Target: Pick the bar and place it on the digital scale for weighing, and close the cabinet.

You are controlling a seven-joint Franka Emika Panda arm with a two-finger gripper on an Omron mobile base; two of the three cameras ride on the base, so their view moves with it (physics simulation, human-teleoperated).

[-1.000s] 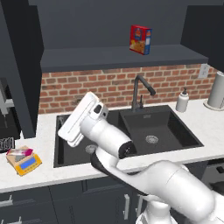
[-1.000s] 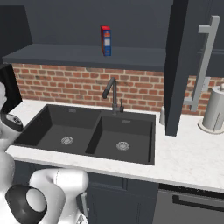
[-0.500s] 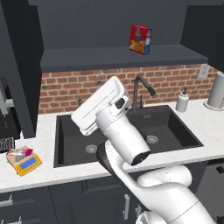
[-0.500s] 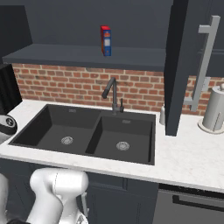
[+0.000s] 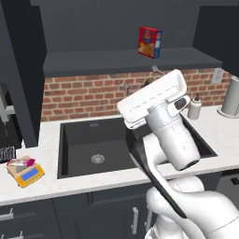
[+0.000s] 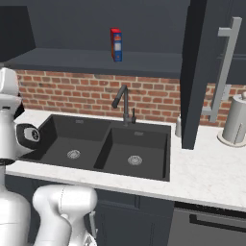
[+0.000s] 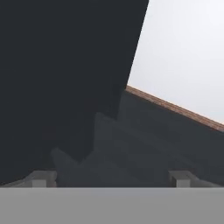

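Bar (image 5: 20, 162) on digital scale (image 5: 28, 172)

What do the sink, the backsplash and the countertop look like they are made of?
The sink: matte black, perhaps composite or coated metal; no shine on its walls. The backsplash: red brick with pale mortar lines. The countertop: white stone look, faintly speckled, maybe quartz or marble.

Bar (image 5: 20, 162) on scale (image 5: 27, 172), left of sink (image 5: 98, 144).
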